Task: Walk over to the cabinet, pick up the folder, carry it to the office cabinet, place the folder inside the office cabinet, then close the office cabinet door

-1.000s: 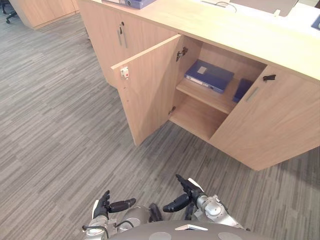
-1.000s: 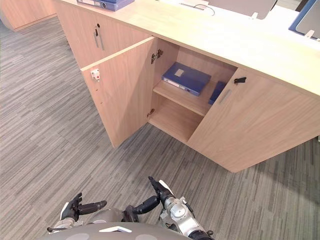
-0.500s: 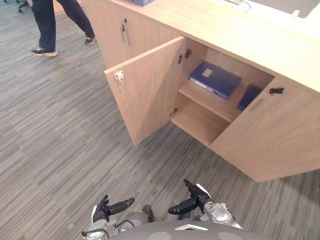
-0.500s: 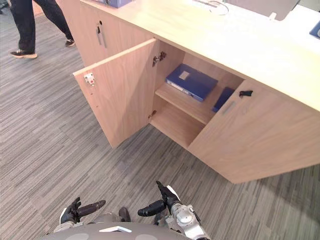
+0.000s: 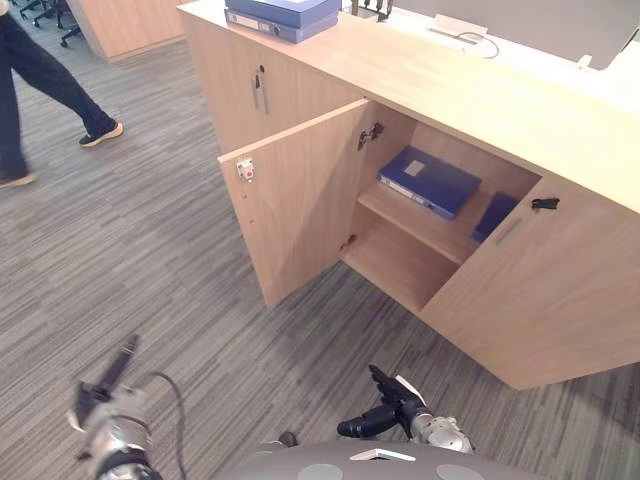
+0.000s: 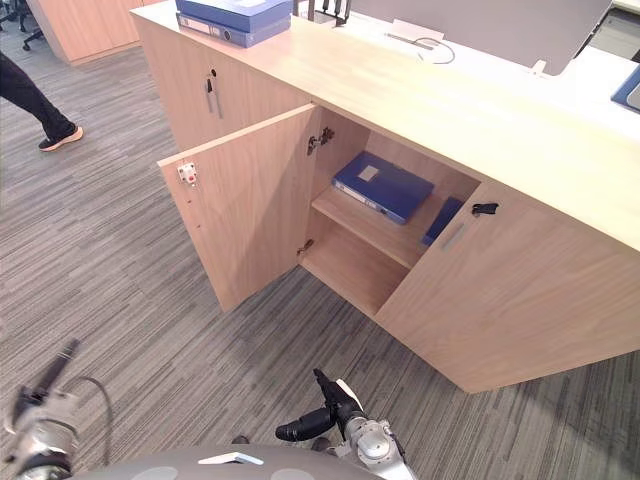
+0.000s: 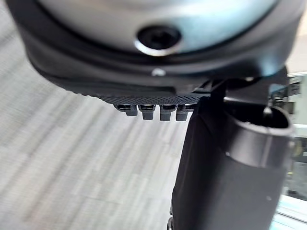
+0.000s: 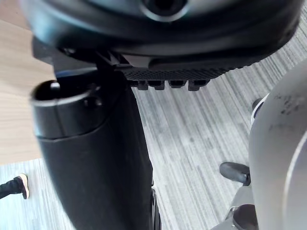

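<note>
Progress, judged from the head views: pick-up, carry and place look done, since the folder is seen lying flat on the upper shelf inside the office cabinet, at approx 1 o'clock in the view. It is touched by neither hand. Left to do: closing the door, which is swung wide open at approx 12 o'clock, its free edge turned toward 10 o'clock. The right-side door at 3 o'clock is seen shut. A 2nd blue folder is lying flat at the shelf's far right end, partly hidden by that door. A stack of folders is seen on the cabinet top at 12 o'clock; not part of this step as far as can be judged. Right hand: seen low at 6 o'clock, fingers spread straight and apart, nothing held, nothing touched, well apart from the door. Left hand: seen at 8 o'clock, raised over the floor, blurred; fingers look extended and relaxed, nothing gripped, confirmed in the L wrist view where carpet is seen past the fingers. A person is seen walking at 10 o'clock, well clear of the cabinet. Next move, by judgement: the door's outer face needs to be reached, prob. w/ the left hand, and pushed toward 2 o'clock until shut; neither hand is near enough yet.
</note>
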You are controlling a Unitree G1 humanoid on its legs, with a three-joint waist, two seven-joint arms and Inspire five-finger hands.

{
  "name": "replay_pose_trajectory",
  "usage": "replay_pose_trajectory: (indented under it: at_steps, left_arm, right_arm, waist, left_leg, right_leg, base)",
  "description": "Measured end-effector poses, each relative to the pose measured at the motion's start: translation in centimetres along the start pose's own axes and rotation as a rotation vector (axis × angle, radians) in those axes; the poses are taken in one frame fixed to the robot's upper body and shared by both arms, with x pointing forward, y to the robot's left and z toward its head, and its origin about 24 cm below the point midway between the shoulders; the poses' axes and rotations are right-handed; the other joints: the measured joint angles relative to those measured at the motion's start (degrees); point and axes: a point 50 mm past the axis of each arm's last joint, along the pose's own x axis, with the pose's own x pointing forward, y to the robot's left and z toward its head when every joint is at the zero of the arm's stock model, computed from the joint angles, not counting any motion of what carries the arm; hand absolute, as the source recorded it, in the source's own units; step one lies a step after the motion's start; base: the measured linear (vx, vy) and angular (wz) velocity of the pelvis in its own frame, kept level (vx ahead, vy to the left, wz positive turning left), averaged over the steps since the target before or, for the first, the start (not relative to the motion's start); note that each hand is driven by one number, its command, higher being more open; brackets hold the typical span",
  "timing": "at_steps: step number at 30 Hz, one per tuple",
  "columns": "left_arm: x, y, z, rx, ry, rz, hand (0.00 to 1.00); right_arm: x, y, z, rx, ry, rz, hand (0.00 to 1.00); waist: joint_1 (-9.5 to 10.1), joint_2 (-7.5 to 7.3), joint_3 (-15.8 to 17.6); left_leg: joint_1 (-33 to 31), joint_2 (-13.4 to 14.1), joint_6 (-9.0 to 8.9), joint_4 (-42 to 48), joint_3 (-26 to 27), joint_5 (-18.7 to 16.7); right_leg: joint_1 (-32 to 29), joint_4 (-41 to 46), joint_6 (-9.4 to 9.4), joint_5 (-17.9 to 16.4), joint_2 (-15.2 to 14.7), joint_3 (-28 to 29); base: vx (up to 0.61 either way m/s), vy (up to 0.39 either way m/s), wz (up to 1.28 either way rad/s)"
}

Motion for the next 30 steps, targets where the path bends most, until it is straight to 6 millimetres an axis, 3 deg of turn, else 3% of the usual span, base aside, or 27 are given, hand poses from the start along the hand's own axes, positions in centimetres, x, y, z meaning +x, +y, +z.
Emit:
replay_pose_trajectory:
  at_steps: [1,3,5,10,18,22,30]
  left_arm:
    - [0.5,-1.1,2.6,-0.022,-0.073,-0.026,1.00]
    - [0.8,-3.4,5.7,-0.061,-0.154,-0.084,1.00]
    - [0.6,-5.6,7.7,-0.077,-0.215,-0.153,1.00]
    - [-0.5,-10.2,9.7,-0.130,-0.244,-0.395,1.00]
    - [-3.2,-15.6,8.2,0.046,-0.176,-0.745,1.00]
    - [-7.3,-18.3,6.2,0.162,-0.146,-1.060,1.00]
    - [-14.2,-20.4,-0.1,0.407,0.053,-1.493,1.00]
  right_arm:
    - [-0.1,0.2,-0.1,-0.001,0.002,0.004,1.00]
    - [-0.1,0.0,-0.2,-0.004,0.005,0.003,1.00]
    - [-0.2,0.0,-0.3,-0.004,0.007,0.001,1.00]
    - [-0.1,0.2,-0.2,-0.002,0.006,0.024,1.00]
    - [-0.3,0.3,-0.1,0.006,-0.004,0.038,1.00]
    - [-0.4,0.3,-0.1,0.008,-0.010,0.038,1.00]
    - [-0.3,0.3,0.3,-0.005,-0.022,0.062,1.00]
  waist:
    - [0.00,-0.33,-0.6]
    - [-0.04,-0.44,-0.7]
    - [-0.06,-0.20,-0.7]
    - [-0.33,0.55,-0.9]
    - [-1.44,0.61,-0.9]
    - [-1.40,0.75,-0.8]
    - [-1.93,1.48,-1.2]
  left_leg:
    - [0.0,0.0,-0.05,-0.6,0.3,0.4]
    - [0.0,-0.2,0.06,-0.8,0.5,0.6]
    - [0.0,-0.4,0.26,-0.9,0.6,0.8]
    - [-0.1,-0.9,0.59,-1.8,1.1,1.3]
    - [-0.2,-1.0,0.60,-1.8,1.9,1.3]
    - [-0.2,-1.0,0.68,-1.9,2.4,1.4]
    - [-0.2,-1.2,1.01,-2.1,1.8,1.7]
  right_leg:
    - [-0.1,-0.7,0.03,0.5,0.2,0.3]
    - [-0.1,-1.1,-0.07,1.0,0.2,0.4]
    - [0.0,-1.6,-0.05,1.5,0.2,0.6]
    - [-0.7,-1.6,0.04,2.0,0.0,1.4]
    - [-1.0,-1.4,-0.12,2.2,0.3,2.3]
    - [-1.7,-0.6,-0.15,2.2,0.2,3.1]
    - [-1.7,-0.4,-0.15,2.2,0.0,2.7]
  base:
    - [-0.04,0.004,-0.14]
    - [-0.04,0.013,-0.06]
    - [-0.04,0.039,-0.03]
    - [-0.01,0.051,-0.06]
    - [0.00,0.019,-0.06]
    - [-0.02,0.026,-0.08]
    - [-0.02,0.014,0.03]
